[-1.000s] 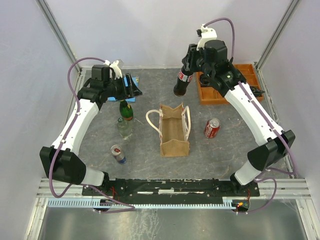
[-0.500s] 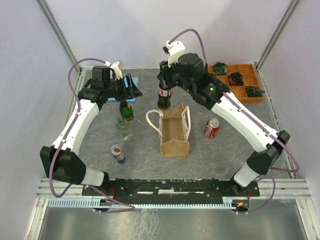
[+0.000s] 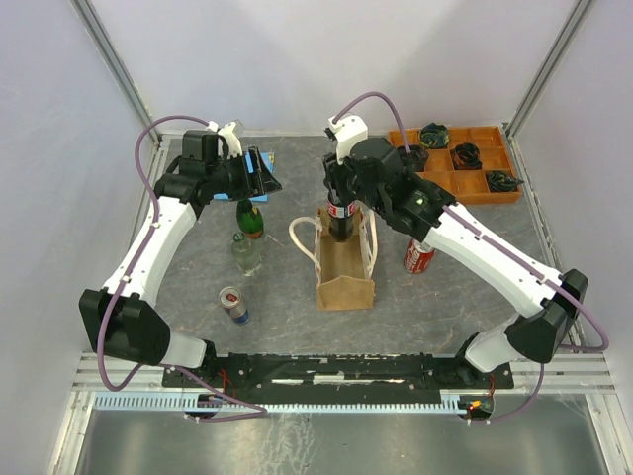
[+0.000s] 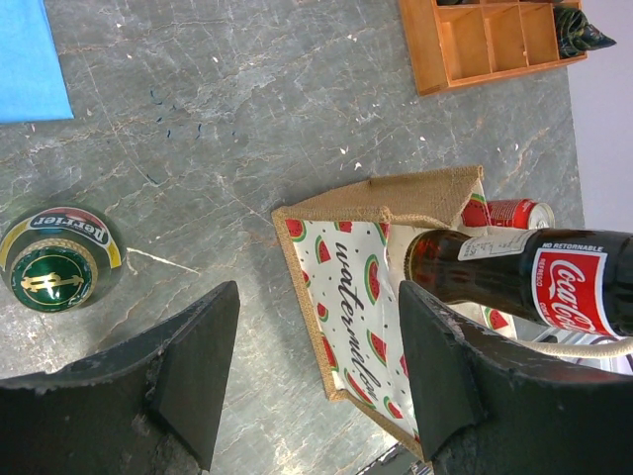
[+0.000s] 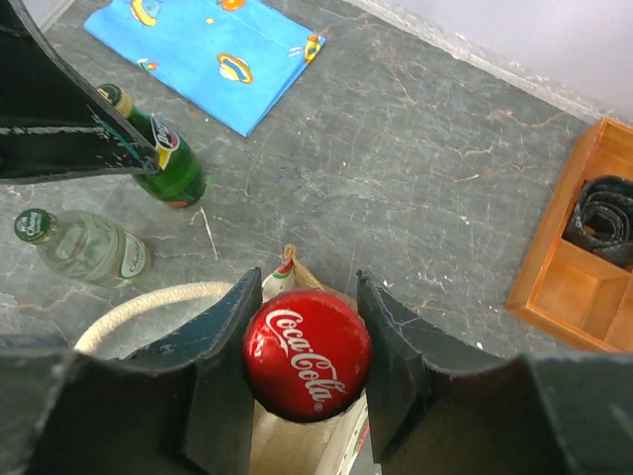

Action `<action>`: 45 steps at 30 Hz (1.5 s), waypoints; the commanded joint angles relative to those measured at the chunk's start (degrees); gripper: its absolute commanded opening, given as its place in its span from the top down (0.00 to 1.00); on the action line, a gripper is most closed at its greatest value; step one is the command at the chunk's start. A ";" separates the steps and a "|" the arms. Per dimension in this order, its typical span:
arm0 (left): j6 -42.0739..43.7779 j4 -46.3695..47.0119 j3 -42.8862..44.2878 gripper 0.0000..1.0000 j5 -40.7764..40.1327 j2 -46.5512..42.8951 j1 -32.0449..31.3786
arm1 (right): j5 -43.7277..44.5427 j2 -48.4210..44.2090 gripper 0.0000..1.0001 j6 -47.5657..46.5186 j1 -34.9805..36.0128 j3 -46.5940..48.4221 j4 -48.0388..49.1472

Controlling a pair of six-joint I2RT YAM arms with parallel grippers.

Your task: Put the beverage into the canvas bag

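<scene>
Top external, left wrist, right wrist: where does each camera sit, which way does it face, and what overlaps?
Top external: above and behind the bases, looking down on the table; both arms show whole.
Left wrist: on the left arm, looking down past the open left pincer at the canvas bag and the Coca-Cola bottle.
Right wrist: on the right arm, looking straight down onto the bottle's red cap, clamped in the right pincer.
Shared: both wrist views show the green Perrier bottle and the bag.
</scene>
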 commanded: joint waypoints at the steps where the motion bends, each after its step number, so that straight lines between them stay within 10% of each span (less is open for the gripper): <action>1: -1.85 2.46 0.12 0.28 0.51 -1.30 0.25 | 2.86 -4.84 1.00 0.64 0.37 0.10 12.32; 45: -1.60 2.43 -2.63 0.29 0.80 -2.44 0.21 | 6.21 5.00 1.00 3.35 0.33 -13.68 29.30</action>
